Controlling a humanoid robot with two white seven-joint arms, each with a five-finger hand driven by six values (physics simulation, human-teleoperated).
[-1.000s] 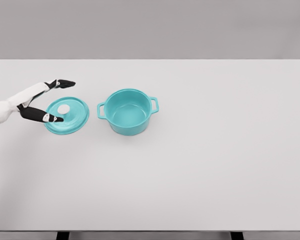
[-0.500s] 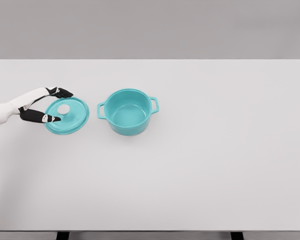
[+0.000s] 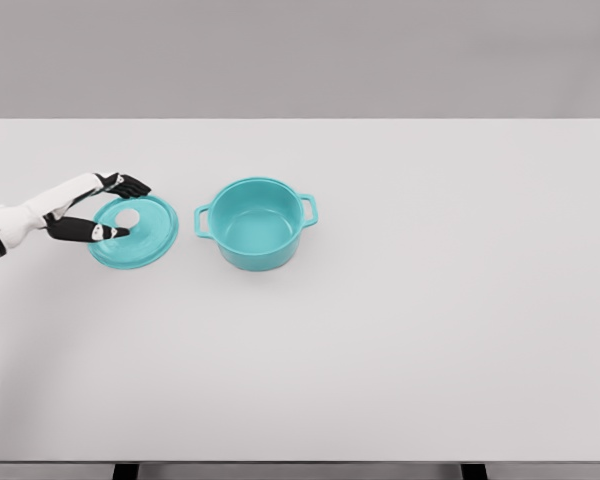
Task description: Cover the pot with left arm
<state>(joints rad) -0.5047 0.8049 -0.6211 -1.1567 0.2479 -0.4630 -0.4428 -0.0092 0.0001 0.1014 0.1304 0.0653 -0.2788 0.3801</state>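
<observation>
head view: one teal pot (image 3: 256, 223) is sitting open on the white counter (image 3: 400, 330), with two side handles showing. one teal lid (image 3: 140, 236) is lying flat on the counter just left of the pot, not touching it, and one pale knob (image 3: 127, 217) is sitting on the lid's top. one hand is showing, the left hand (image 3: 108, 208), reaching in from the left of the pot. its dark fingers (image 3: 128, 186) are hanging over the lid's far edge and the thumb (image 3: 90, 231) over the near-left part, partly closed around the knob. whether they are touching the knob cannot be told. nothing is lifting off the counter.
</observation>
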